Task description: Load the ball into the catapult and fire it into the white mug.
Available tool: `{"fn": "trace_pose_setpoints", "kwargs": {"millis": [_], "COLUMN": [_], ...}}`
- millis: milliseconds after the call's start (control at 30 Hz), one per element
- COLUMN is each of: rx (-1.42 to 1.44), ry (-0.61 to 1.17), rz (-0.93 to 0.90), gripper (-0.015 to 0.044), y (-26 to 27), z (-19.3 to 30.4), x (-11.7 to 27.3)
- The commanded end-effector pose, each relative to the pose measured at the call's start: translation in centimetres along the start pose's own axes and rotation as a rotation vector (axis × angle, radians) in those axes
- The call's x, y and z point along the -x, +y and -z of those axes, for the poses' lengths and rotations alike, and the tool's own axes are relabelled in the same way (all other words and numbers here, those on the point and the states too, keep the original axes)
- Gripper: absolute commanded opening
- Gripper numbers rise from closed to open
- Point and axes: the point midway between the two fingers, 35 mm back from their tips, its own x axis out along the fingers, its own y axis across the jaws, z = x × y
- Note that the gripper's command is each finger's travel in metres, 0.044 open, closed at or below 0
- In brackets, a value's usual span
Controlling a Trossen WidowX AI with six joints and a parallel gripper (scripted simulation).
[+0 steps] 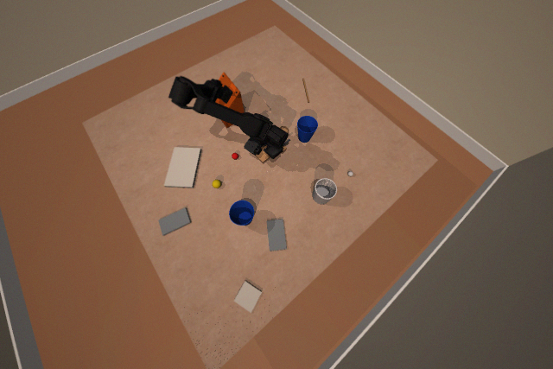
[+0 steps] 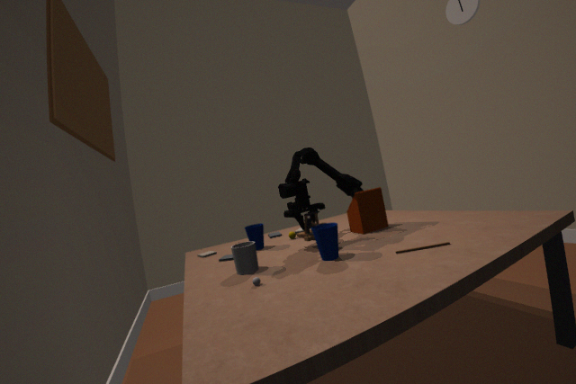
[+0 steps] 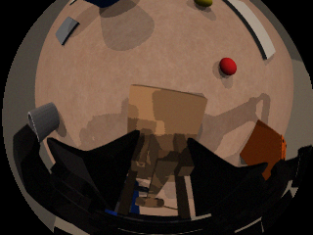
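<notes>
The wooden catapult (image 1: 263, 157) (image 3: 156, 103) stands on the table. My gripper (image 3: 163, 138) is shut on the catapult's frame, one finger on each side; the hand hides much of the catapult in the top view. The white mug (image 1: 324, 197) (image 2: 245, 259) (image 3: 45, 119) looks greyish and stands upright, apart from the catapult. A red ball (image 1: 234, 155) (image 3: 228, 66) lies close to the catapult. A yellow ball (image 1: 216, 183) (image 2: 292, 234) lies farther off, and a small white ball (image 1: 350, 174) (image 2: 256, 281) lies beside the mug. The catapult's cup looks empty in the wrist view.
One blue cup (image 1: 307, 129) (image 2: 327, 241) stands close to the arm; another blue cup (image 1: 241, 213) (image 2: 255, 236) stands farther off. An orange block (image 2: 369, 209) (image 3: 264, 149) is by the arm's base. A thin stick (image 1: 306, 90) (image 2: 423, 247) and several flat slabs lie around.
</notes>
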Motion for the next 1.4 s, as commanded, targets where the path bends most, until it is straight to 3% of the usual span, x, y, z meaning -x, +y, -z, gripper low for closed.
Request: {"fn": "trace_pose_setpoints", "kwargs": {"millis": [0,467,1367], "rx": [0.121,0.571,0.582], "ry": [0.007,0.004,0.003], "rz": [-0.006,-0.006,-0.006], "gripper": [0.0,0.0,0.0], "y": [0.1,1.5,1.9], "z": [0.6,2.0,2.2], "x": [0.1,0.0,-3.2]}}
